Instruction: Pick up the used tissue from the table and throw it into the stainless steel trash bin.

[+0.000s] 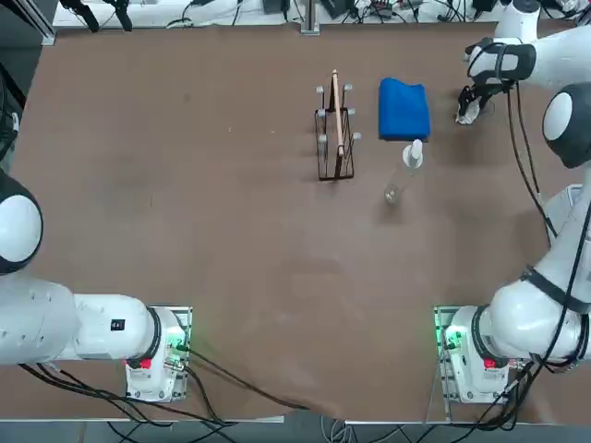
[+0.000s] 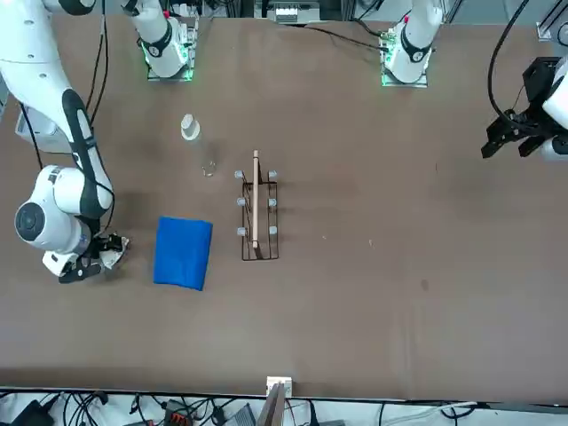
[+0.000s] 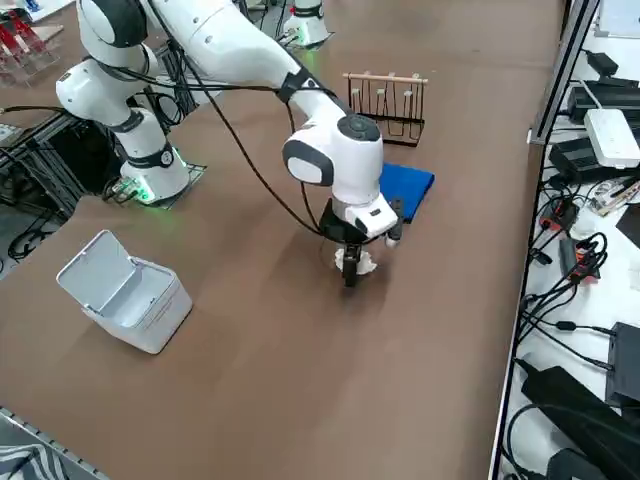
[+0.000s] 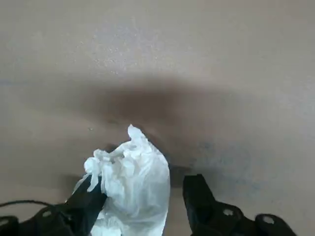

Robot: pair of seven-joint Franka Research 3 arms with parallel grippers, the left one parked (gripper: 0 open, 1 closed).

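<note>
Brown worktop [image 4: 206, 54] all around, and the right gripper [image 4: 142, 196] is down on it, fingers [image 4: 199, 196] spread apart, the crumpled white lumpy used tissue [image 4: 129, 182] sitting right between them, unclamped.

The working right arm [image 3: 220, 45] is built of glossy white rounded shells joined by dark grey or black bands. Its wrist ends in a bulbous white housing [image 3: 340, 155] with a dark round cap on top. A black cable runs loosely along the arm down to the wrist. Below the housing sits the right gripper [image 4: 142, 206], black, with two matte black fingers [image 4: 197, 196] that show small round screws. The arm's base [image 1: 471, 355] glows green and trails black cables.
</note>
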